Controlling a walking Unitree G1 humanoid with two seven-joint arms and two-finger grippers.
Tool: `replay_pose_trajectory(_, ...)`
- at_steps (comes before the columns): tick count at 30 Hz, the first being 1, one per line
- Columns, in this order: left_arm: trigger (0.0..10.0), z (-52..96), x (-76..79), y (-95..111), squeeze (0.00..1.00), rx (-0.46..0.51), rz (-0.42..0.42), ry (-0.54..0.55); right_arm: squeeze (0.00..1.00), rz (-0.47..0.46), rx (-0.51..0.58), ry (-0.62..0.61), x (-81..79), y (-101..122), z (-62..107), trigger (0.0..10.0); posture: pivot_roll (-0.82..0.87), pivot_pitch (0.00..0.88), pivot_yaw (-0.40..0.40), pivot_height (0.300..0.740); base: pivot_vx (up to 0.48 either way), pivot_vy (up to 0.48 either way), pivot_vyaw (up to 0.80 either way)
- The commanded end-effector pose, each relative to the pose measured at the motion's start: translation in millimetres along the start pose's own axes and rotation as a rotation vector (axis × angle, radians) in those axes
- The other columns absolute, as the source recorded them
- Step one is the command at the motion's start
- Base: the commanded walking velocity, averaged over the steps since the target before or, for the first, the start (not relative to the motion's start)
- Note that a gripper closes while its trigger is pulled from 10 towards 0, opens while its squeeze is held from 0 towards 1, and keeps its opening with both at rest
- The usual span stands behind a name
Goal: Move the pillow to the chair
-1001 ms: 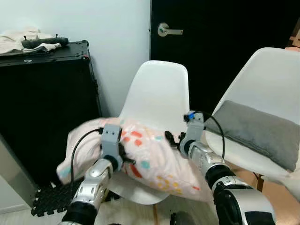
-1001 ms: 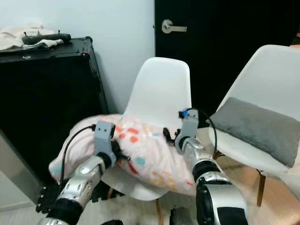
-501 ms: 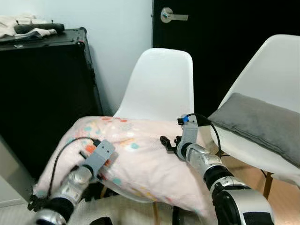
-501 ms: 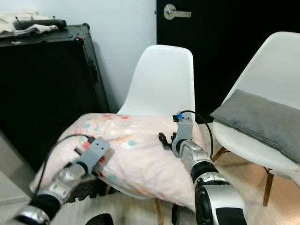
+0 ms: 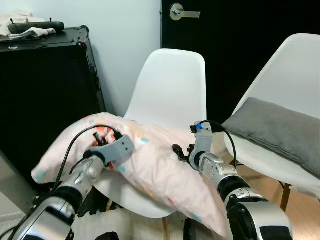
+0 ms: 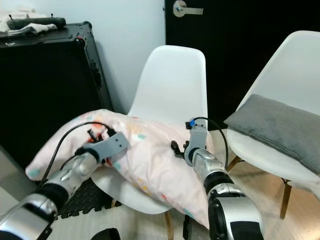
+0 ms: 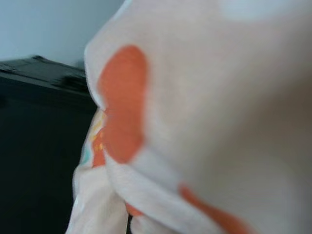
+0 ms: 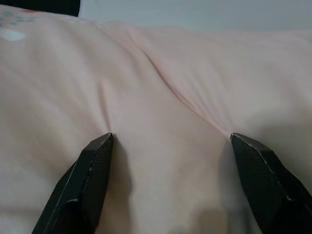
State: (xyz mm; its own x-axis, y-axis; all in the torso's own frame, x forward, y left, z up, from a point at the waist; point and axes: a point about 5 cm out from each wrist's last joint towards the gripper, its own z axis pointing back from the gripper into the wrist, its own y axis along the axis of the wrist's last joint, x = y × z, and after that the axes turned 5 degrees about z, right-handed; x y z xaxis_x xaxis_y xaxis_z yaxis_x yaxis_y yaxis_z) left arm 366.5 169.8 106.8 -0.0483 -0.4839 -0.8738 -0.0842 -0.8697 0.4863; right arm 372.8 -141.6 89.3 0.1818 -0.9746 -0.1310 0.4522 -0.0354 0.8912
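A pink pillow (image 5: 150, 162) with coloured spots lies across the seat of the white chair (image 5: 175, 85). Its ends hang over the seat's left side and front right. My left gripper (image 5: 103, 140) sits on the pillow's left part, shut on a fold of fabric with an orange spot (image 7: 122, 107). My right gripper (image 8: 170, 141) is open, and both fingertips (image 8: 95, 175) press into the pillow's right side, near the seat's right edge (image 5: 178, 151).
A second white chair (image 5: 295, 70) with a grey cushion (image 5: 275, 132) stands close on the right. A tall black case (image 5: 45, 95) stands on the left against the wall. A black door (image 5: 235, 45) is behind the chairs. A black floor mat (image 5: 95, 200) lies under the pillow's left end.
The pillow has come down from the air onto the chair seat and spread out. My left arm dropped slightly and moved sideways, spreading the pillow's left end out. The right gripper stayed on the pillow's right side.
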Motion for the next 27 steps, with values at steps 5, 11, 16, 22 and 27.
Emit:
replay_pose_trajectory(5, 10.0, 22.6, 40.9, -20.7, 1.00, -0.134, 0.081, -0.117, 0.00, -0.011, -0.036, -0.021, 5.4, -12.2, 1.9, 10.0, -0.16, 0.007, 0.014, 0.565, 0.000, 0.000, 0.00)
replay_pose_trajectory(11, 10.0, 44.0, 62.8, -41.0, 1.00, -0.297, 0.309, -0.134, 0.00, -0.002, -0.038, -0.006, 3.2, -14.1, 1.7, 10.0, -0.15, 0.014, 0.009, 0.565, 0.000, 0.000, 0.00)
replay_pose_trajectory(16, 10.0, 53.0, 68.9, -52.5, 1.00, -0.405, 0.544, -0.146, 0.00, 0.001, -0.038, 0.004, 1.3, -14.7, 1.4, 10.0, -0.14, 0.016, 0.006, 0.565, 0.000, 0.000, 0.00)
replay_pose_trajectory(22, 10.0, 56.3, 73.2, -53.8, 1.00, -0.438, 0.719, -0.185, 0.00, 0.007, -0.039, 0.019, -2.3, -14.9, 0.7, 10.0, -0.13, 0.019, 0.011, 0.565, 0.000, 0.000, 0.00)
replay_pose_trajectory(27, 10.0, 61.6, 89.2, -24.5, 1.00, -0.269, 0.886, -0.445, 0.00, 0.016, -0.050, 0.034, -5.7, -17.9, 0.3, 10.0, -0.12, 0.022, 0.015, 0.565, 0.000, 0.000, 0.00)
